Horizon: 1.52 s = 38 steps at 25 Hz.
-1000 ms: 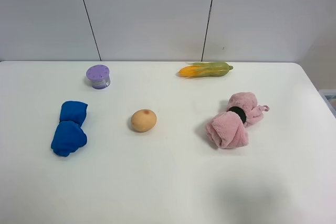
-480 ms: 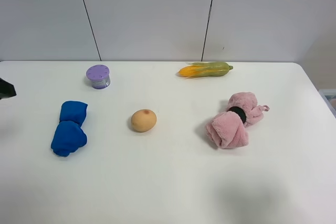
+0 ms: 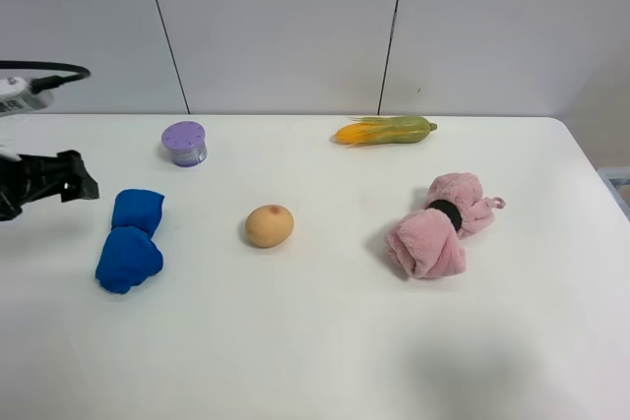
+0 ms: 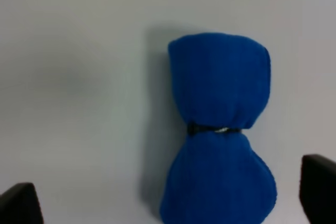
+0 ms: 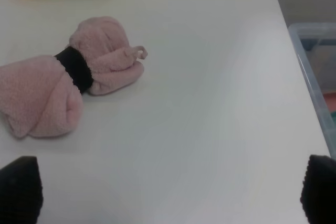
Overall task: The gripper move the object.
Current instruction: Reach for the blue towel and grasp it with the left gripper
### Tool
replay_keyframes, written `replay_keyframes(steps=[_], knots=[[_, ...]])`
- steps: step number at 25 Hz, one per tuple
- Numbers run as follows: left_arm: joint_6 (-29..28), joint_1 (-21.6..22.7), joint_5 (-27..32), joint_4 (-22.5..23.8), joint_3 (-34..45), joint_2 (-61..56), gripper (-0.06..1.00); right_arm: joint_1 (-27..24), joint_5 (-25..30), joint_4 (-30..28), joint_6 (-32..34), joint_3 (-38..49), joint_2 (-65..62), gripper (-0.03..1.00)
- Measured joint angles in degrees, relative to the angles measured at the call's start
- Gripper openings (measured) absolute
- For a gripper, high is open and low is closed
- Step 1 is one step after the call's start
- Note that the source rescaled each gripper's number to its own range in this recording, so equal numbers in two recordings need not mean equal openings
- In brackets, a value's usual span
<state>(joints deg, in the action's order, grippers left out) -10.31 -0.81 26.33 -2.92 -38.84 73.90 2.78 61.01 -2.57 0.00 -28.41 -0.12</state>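
Observation:
A blue rolled towel (image 3: 129, 240) tied at its middle lies on the left of the white table (image 3: 315, 341). My left gripper (image 3: 74, 182) hovers just to the left of it, above the table. In the left wrist view the towel (image 4: 218, 129) lies between my two black fingertips (image 4: 317, 187), which stand wide apart, so the left gripper (image 4: 168, 200) is open and empty. My right gripper (image 5: 169, 192) is open and empty. The right gripper is out of the exterior high view.
A tan potato (image 3: 269, 226) sits mid-table. A purple can (image 3: 184, 143) stands at the back left. A corn cob (image 3: 384, 131) lies at the back. The pink towel (image 3: 438, 225) is on the right. A clear bin (image 5: 315, 77) stands beyond the table's right edge.
My left arm has come into the exterior high view from the left edge and moved right, towards the blue towel. The objects have not moved.

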Motion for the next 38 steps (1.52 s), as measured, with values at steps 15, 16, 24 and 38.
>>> replay_keyframes(steps=[15,16,24,38], knots=[[0.7,-9.7,-13.6,-0.2,0.0,20.3,1.0,0.0,0.0,0.0,0.0,0.0,0.0,1.0],[0.7,-9.7,-14.7,-0.2,-0.1,21.3,1.0,0.0,0.0,0.0,0.0,0.0,0.0,1.0],[0.7,-9.7,-20.3,1.0,-0.1,28.0,1.0,0.0,0.0,0.0,0.0,0.0,0.0,1.0],[-1.2,-9.7,-21.1,2.3,-0.1,29.7,0.1,0.0,0.0,0.0,0.0,0.0,0.0,1.0]])
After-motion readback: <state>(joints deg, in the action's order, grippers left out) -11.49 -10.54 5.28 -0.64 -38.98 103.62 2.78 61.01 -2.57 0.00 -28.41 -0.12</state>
